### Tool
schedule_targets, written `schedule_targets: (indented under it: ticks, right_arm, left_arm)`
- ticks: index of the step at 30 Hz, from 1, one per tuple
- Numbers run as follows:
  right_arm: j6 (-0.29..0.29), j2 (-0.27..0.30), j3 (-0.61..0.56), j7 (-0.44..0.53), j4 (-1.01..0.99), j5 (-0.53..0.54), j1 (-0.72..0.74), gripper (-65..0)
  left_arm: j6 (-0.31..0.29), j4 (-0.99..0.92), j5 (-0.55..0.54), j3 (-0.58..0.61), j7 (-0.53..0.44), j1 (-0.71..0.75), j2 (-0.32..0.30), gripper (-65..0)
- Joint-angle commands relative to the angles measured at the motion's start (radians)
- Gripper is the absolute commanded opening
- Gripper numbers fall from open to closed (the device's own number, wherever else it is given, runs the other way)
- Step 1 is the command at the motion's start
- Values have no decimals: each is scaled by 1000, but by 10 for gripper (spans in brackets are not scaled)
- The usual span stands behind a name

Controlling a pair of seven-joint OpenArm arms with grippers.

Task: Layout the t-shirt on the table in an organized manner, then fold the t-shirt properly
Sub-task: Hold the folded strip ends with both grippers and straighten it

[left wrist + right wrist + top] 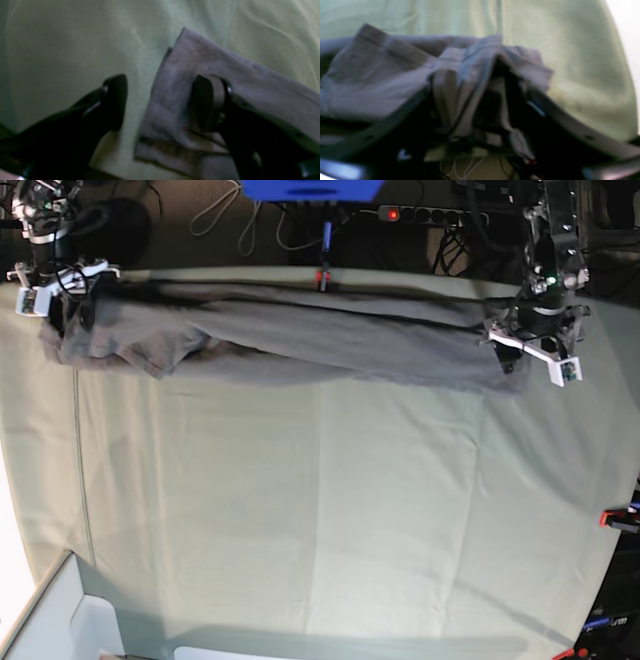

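The grey t-shirt [300, 335] lies stretched in a long narrow band along the far edge of the table [330, 510]. My left gripper [162, 102] is open at the band's right end [530, 350]. One finger [210, 102] rests over a folded corner of the t-shirt [225, 75], and the other finger [115, 100] is over the bare green cloth. At the band's left end my right gripper [55, 290] has its jaws spread. In the blurred right wrist view, bunched t-shirt cloth [395, 75] still drapes between them and hides the fingertips of the right gripper [482, 95].
Red-orange clamps sit at the far edge [322, 278] and the right edge [618, 518]. A white box [70, 620] stands at the near left corner. A power strip [420, 215] and cables lie behind the table.
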Motion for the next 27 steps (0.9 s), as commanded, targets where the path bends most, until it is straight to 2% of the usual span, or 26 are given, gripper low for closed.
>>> schedule_targets:
  ticks: [1, 4, 9, 14, 19, 23, 27]
  right_arm:
    - [-1, 10, 14, 29, 20, 16, -3, -296]
    - [-1, 5, 51, 30, 33, 20, -2, -269]
    - [-1, -58, 75, 29, 166, 81, -17, -269]
    - [-1, -135, -11, 29, 320, 86, -80, -269]
    - [-1, -140, -135, 27, 317, 79, -130, -269]
    - [-1, -140, -135, 27, 197, 75, -92, -269]
    - [-1, -110, -92, 27, 69, -33, -20, -269]
  left_arm:
    - [-1, 13, 1, -2, -20, -1, -10, -237]
    - [-1, 13, 1, -2, -20, -2, -9, -237]
    - [-1, 13, 1, -2, -20, -4, -10, -236]
    - [-1, 12, 1, -2, -20, -4, -6, -236]
    - [-1, -33, 1, -2, -20, -22, -6, -236]
    - [-1, -77, -1, -3, -20, -33, -3, -236]
    - [-1, -79, -1, -3, -20, -38, -1, -236]
